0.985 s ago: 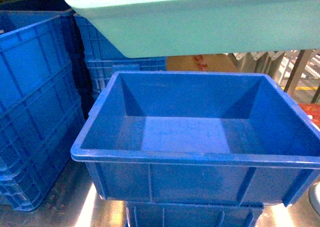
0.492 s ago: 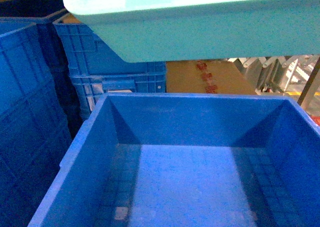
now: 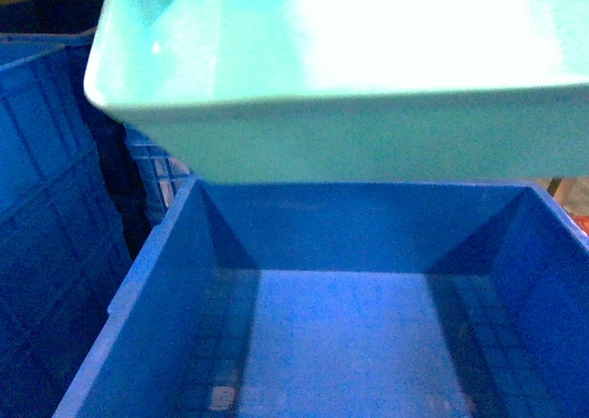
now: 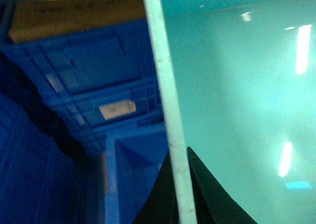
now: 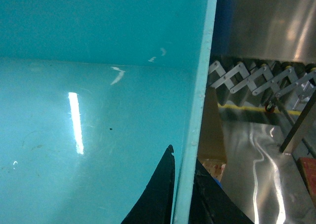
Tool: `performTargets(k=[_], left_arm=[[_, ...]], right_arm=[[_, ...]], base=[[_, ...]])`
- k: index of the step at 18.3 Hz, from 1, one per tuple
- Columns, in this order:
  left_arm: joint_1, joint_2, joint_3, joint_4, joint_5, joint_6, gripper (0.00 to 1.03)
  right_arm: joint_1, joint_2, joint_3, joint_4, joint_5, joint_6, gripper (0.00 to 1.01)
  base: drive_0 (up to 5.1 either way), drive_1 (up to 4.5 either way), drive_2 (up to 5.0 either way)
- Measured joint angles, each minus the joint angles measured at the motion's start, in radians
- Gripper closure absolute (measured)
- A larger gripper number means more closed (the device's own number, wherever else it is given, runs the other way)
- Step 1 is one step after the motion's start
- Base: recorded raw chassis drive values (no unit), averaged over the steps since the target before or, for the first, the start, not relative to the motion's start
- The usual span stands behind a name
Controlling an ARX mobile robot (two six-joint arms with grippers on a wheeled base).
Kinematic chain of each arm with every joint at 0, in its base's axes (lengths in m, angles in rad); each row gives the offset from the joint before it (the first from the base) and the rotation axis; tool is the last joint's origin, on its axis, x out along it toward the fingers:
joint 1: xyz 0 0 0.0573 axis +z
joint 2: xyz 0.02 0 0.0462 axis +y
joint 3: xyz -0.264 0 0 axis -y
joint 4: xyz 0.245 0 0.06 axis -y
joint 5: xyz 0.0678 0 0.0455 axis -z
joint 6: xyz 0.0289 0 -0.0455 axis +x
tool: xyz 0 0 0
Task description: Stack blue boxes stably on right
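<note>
1. The light turquoise tub fills the upper half of the head view. It is held in the air above the open dark blue smooth-walled box that takes up the lower half, with no contact visible between the two.
2. In the left wrist view, the left gripper sits at the bottom centre of the frame. Its two dark fingers are closed on the tub's pale rim, one on each side.
3. In the right wrist view, the right gripper is at the bottom centre. It pinches the tub's opposite rim the same way, with one dark finger inside the tub and one outside.
4. Dark blue ribbed crates stand along the left edge of the head view, beside the open box.
5. A folding scissor gate and a shiny metal floor show at the right of the right wrist view.
</note>
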Motion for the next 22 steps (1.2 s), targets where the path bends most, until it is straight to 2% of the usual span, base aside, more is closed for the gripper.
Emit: performTargets(k=[2, 5, 7, 10, 13, 17, 22], left_arm=[[0.004, 0.003, -0.051, -0.057, 0.003, -0.035, 1.01], [0.03, 0.113, -0.101, -0.053, 0.067, -0.076, 1.01], [0.064, 0.236, -0.105, 0.016, 0.122, -0.069, 1.01], [0.126, 0.408, -0.072, 0.077, 0.182, -0.043, 1.01], [0.139, 0.483, -0.016, 0.082, 0.208, -0.035, 1.01], [0.105, 0.522, 0.069, 0.05, 0.21, -0.073, 1.01], [0.095, 0.533, 0.055, 0.026, 0.174, -0.09, 1.01]], right_arm=[[0.021, -0.003, -0.058, -0.029, 0.006, -0.013, 0.95], [0.031, 0.146, -0.156, 0.081, 0.028, -0.013, 0.95], [0.032, 0.301, -0.159, 0.187, 0.042, -0.021, 0.95], [0.028, 0.541, -0.085, 0.263, 0.034, -0.033, 0.95], [-0.014, 0.632, -0.026, 0.254, -0.002, -0.035, 0.95], [-0.103, 0.653, 0.022, 0.202, -0.052, -0.032, 0.95], [-0.093, 0.653, 0.025, 0.185, -0.066, -0.058, 0.95]], base=[[0.0, 0.0, 0.0], [0.0, 0.0, 0.0], [0.0, 0.0, 0.0], [0.0, 0.0, 0.0], [0.0, 0.0, 0.0], [0.0, 0.0, 0.0], [0.0, 0.0, 0.0]])
